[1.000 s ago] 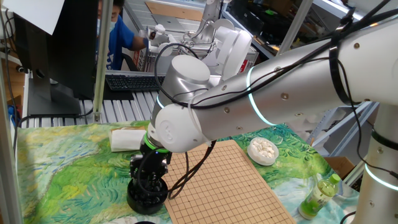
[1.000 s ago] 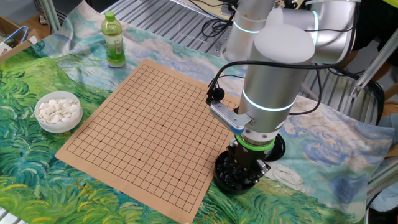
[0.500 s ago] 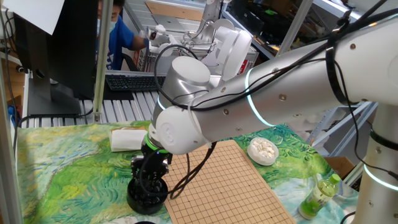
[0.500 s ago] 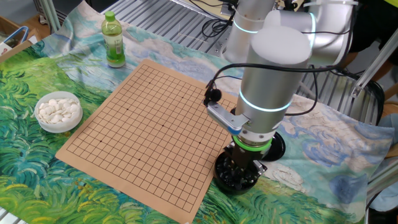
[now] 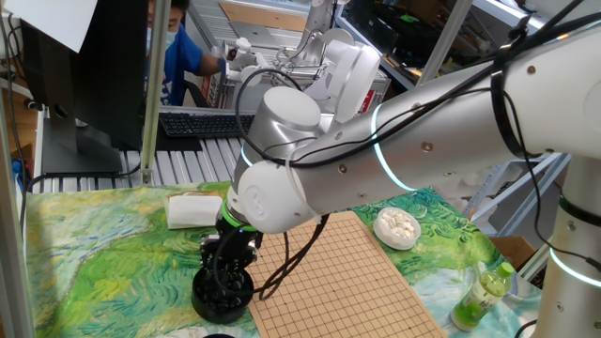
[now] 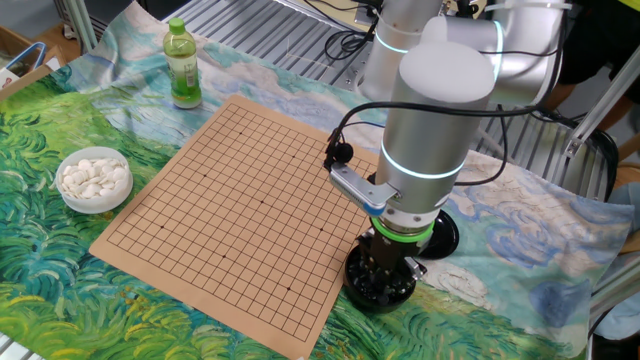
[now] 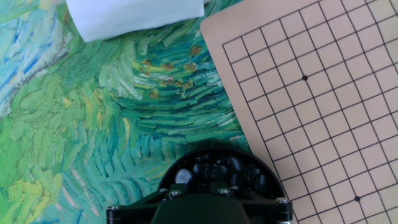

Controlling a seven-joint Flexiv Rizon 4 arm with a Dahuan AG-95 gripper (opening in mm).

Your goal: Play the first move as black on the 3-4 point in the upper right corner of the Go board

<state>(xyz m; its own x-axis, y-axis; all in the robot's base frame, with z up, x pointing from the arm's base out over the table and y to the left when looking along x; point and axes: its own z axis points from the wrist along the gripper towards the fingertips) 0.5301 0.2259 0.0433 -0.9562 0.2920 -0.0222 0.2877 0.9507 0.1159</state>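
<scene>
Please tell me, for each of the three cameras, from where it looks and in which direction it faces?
One fixed view: high at the table's side, facing the lab; arm fills it, gripper in the black bowl.
The other fixed view: high, opposite side, looking down on the Go board; forearm and wrist show.
Hand view: on the hand, looking straight down; the gripper's housing and finger linkages show.
All share bowl and board.

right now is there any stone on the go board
No, the go board shows only bare grid lines, with no stone on any crossing.
</scene>
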